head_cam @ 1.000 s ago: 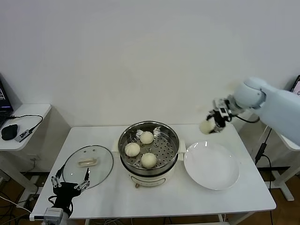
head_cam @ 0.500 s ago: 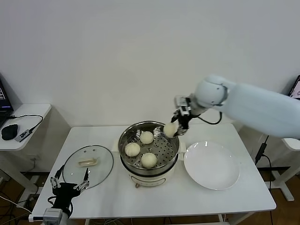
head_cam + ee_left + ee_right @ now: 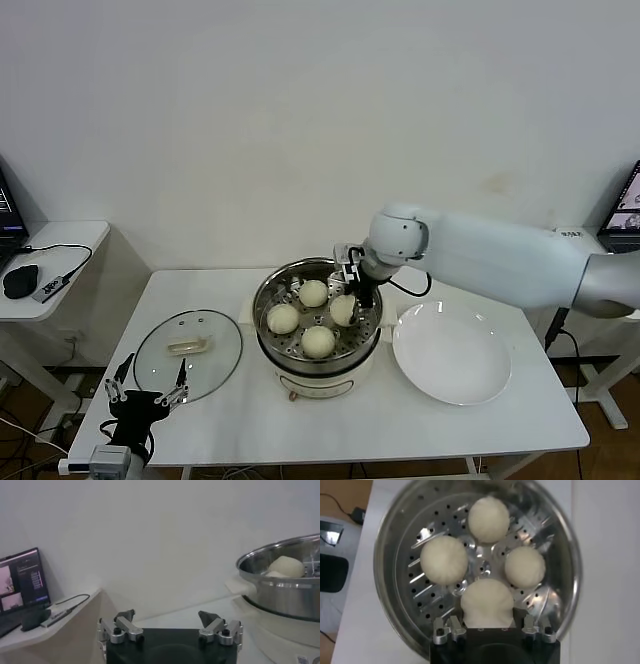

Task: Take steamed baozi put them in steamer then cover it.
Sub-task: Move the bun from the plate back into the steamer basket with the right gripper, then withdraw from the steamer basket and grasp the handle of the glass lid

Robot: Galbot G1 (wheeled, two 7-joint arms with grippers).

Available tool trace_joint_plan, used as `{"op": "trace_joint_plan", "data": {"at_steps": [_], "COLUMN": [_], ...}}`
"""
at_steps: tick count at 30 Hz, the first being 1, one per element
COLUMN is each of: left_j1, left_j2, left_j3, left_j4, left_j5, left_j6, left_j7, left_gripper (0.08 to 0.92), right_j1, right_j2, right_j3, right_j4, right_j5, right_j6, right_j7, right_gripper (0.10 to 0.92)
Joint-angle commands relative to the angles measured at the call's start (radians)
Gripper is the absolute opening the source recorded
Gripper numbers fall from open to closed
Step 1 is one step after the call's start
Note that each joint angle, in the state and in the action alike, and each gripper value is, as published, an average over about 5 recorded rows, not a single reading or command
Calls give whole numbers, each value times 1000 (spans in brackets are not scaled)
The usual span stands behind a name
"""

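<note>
White smooth arm (image 3: pixel 500 262), black tool (image 3: pixel 352 285), silver fingers (image 3: pixel 442 632).

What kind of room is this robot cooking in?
Probably a lab or office, not a real kitchen. The steamer sits on a plain white table by a bare wall, and a side desk holds a computer mouse and cables.

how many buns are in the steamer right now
4 small cream-white dough buns in the shiny steel steamer pot: rear, left, front, and one at the right pincer. None hidden.
</note>
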Motion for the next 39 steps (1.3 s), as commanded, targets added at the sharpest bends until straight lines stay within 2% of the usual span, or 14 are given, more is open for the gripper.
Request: {"op": "trace_joint_plan", "data": {"at_steps": [1, 13, 19, 23, 27, 32, 36, 39], "left_j1": [-1, -3, -4, -7, -7, -13, -18, -21], "left_j2": [3, 3, 2, 1, 5, 4, -3, -8], "left_j3": [0, 2, 1, 3, 2, 0, 3, 10], "left_j4": [3, 2, 2, 4, 12, 26, 43, 59], "left_j5": [0, 0, 0, -1, -1, -8, -9, -7], "left_j6": [0, 1, 0, -1, -7, -22, -37, -53], "left_j7": [0, 0, -1, -2, -3, -9, -16, -21], "left_gripper": [823, 823, 823, 823, 823, 823, 823, 823], "right_j1": [-44, -67, -39, -40, -86, -264, -616, -961], "right_j2": [39, 29, -15, -74, -171, -357, -493, -518], "right_j3": [3, 35, 63, 107, 189, 334, 620, 937], "right_j4": [-43, -50, -26, 12, 115, 285, 369, 394], "right_j5": [-68, -54, -60, -37, 31, 154, 126, 60], "right_j6": [-14, -15, 3, 22, 42, 158, 288, 389], "right_j7": [15, 43, 39, 79, 226, 547, 741, 825], "right_gripper": [619, 628, 767, 816, 822, 823, 823, 823]}}
